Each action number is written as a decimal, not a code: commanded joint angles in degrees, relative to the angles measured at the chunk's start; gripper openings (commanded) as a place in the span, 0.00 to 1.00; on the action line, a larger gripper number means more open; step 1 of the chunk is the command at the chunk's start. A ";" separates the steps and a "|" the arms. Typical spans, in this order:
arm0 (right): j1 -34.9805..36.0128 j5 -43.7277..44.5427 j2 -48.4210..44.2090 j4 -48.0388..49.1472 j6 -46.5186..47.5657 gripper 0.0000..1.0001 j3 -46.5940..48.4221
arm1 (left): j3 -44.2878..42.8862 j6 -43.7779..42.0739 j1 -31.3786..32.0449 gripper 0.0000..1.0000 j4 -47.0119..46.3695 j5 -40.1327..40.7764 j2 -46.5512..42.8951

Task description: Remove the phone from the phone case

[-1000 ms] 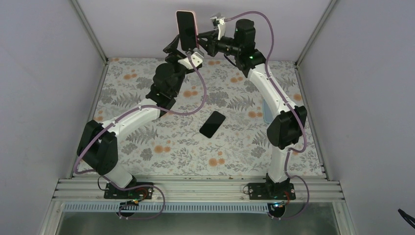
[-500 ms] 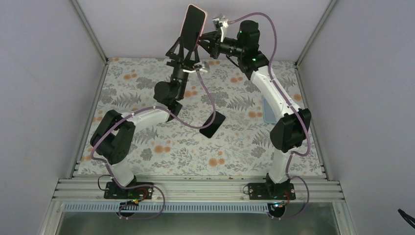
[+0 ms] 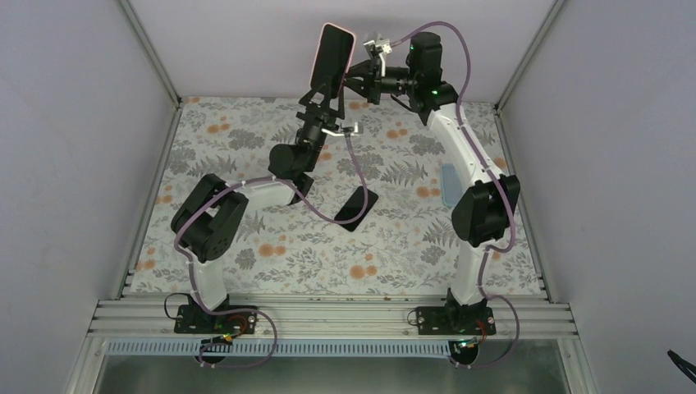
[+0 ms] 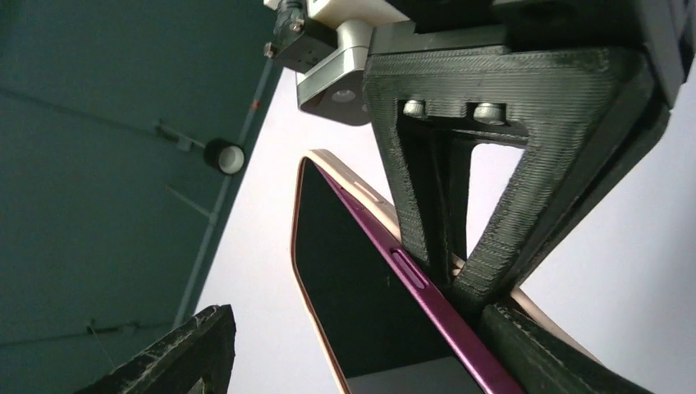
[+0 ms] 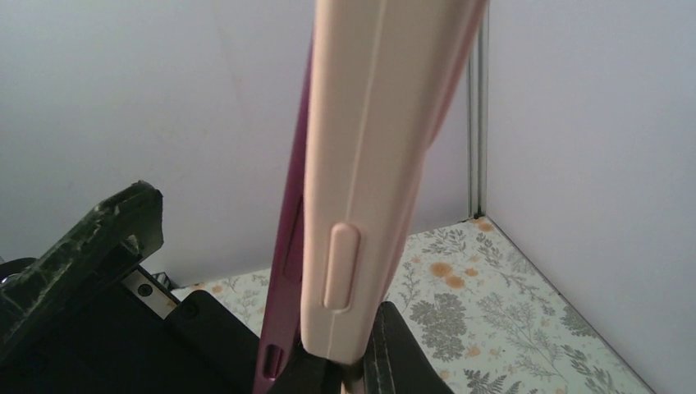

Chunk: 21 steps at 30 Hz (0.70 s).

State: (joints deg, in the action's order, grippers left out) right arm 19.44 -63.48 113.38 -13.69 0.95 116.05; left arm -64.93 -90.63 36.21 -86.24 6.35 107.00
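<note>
One phone (image 3: 332,53) in right hand (image 5: 351,373)

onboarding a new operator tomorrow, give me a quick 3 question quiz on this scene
1. True or false: the case lies flat on the table.
2. The left gripper is: A open, with the phone between its fingers; B shut on the case; C out of view.
3. What lies flat mid-table?

Key:
1. False. The right gripper is shut on it and holds it up in the air.
2. A.
3. A loose phone, black side up.
</note>
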 commanded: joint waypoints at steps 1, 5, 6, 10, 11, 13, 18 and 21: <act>4.30 -31.68 0.03 -14.62 1.87 0.03 -6.16 | -8.90 -6.26 -4.09 0.71 -18.67 3.15 0.34; 3.10 -32.50 -4.60 -1.65 -7.35 0.03 -13.78 | -8.76 -6.97 -5.52 0.54 -18.55 2.31 0.68; 2.73 -32.15 -4.95 -1.98 -7.36 0.03 -13.94 | -8.57 -7.34 -5.86 0.50 -18.61 1.86 0.65; 0.90 -31.41 -4.27 -3.04 -7.26 0.03 -13.61 | -7.48 -7.81 -6.10 0.36 -18.50 0.36 -0.19; 0.67 -31.11 -4.02 -3.20 -7.20 0.02 -13.56 | -7.15 -7.79 -6.02 0.34 -18.48 0.14 -0.42; 0.40 -30.04 -3.48 -4.59 -6.14 0.03 -12.55 | -6.73 -7.85 -5.85 0.26 -18.54 0.05 -0.82; -0.37 -21.80 -1.73 -16.60 4.37 0.03 -6.05 | -4.44 -7.98 -5.62 0.20 -18.60 0.35 -2.30; -1.31 -18.96 -0.80 -18.50 5.46 0.03 -4.34 | -2.83 -8.52 -5.70 0.20 -18.62 0.41 -3.24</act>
State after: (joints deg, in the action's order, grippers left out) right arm 16.91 -68.66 110.08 -13.45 0.08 111.74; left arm -66.08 -96.66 35.55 -86.89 -3.55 110.00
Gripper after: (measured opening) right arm 0.051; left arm 0.205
